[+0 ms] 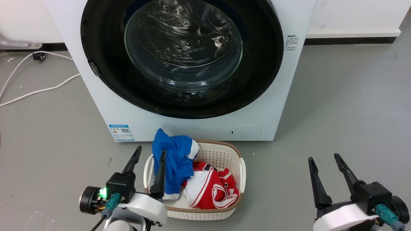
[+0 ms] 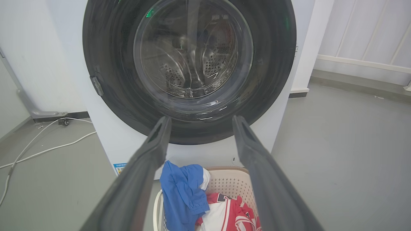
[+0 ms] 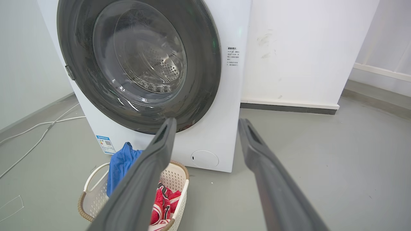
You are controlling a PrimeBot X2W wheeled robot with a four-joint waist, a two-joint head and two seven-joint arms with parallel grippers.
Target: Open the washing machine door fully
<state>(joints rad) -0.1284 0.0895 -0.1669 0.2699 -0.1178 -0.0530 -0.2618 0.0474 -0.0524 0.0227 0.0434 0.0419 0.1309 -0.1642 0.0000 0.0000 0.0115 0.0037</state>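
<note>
Both tools are low at the near edge of the head view. The left tool [image 1: 151, 150] has its two dark fingers apart, and the right tool [image 1: 323, 157] also has its fingers apart with nothing between them. Just beyond the left tool, a white perforated basket [image 1: 241, 168] with a brown rim stands on the grey floor [image 1: 337, 112]. It holds two pieces of clothing. One is a blue garment [image 1: 175, 160] that hangs over the basket's left side and rises above the rim. The other is a red and white garment [image 1: 212, 189], crumpled in the middle. One finger of the left tool shows in front of the blue garment, but I cannot tell if it touches it. Behind the basket is the white washing machine [image 1: 199, 128]. The washing machine door [image 1: 106, 77], black and glossy, lies closed against the machine's front. The steel drum [image 1: 179, 22] shows through its glass. A white cable [image 1: 41, 91] lies on the floor at the left.
</note>
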